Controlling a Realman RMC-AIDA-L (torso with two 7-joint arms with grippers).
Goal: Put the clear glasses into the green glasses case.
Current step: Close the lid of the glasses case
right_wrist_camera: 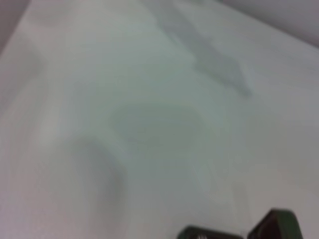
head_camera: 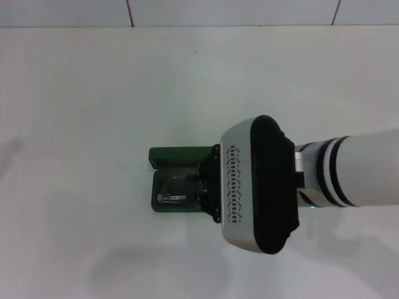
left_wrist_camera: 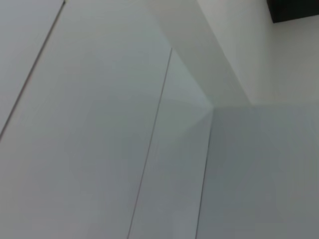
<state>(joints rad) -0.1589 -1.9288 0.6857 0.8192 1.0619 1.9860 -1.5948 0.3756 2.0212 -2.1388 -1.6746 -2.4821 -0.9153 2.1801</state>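
The green glasses case [head_camera: 177,154] lies open on the white table, its lid raised on the far side. The clear glasses [head_camera: 173,190] rest inside the case's tray, with their left part showing. My right gripper [head_camera: 203,184] is above the case's right half, clear of the glasses, and the grey and black wrist housing [head_camera: 259,184] covers most of it. In the right wrist view only a dark green edge of the case [right_wrist_camera: 275,224] shows. My left gripper is out of view.
The white table [head_camera: 93,93] stretches all around the case, with a tiled wall along its far edge. The left wrist view shows white wall panels [left_wrist_camera: 99,124] and a black corner at the top right.
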